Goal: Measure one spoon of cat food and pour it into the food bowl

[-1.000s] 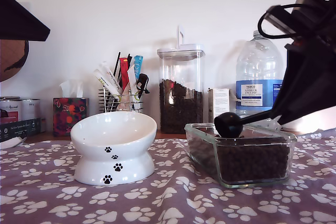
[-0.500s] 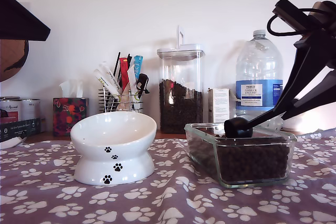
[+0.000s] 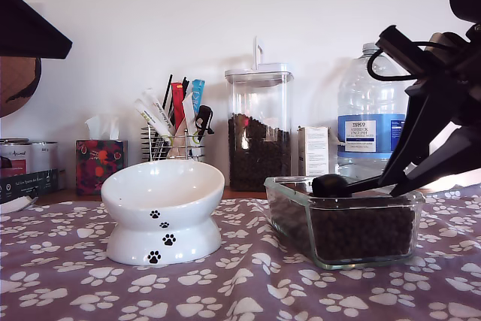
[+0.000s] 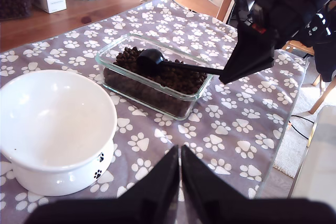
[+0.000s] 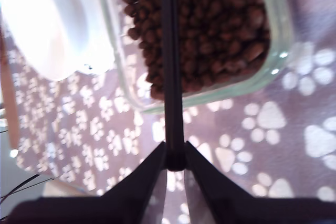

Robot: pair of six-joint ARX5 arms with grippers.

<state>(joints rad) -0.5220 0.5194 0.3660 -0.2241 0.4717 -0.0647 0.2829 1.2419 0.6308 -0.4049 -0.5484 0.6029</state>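
Spoon (image 3: 331, 184): bowl sunk in cat food (image 3: 361, 231), contents hidden; handle clamped by my second gripper (image 5: 175, 162), exterior view's right. Food bowl (image 3: 162, 212) lower left. My first gripper (image 4: 180, 171): jaws closed, empty.

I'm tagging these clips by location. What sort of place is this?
Most likely a home kitchen or dining table: a paw-print tablecloth, a wire rack of utensils, a tall lidded jar of kibble, a tissue box and a large water bottle against a plain wall.
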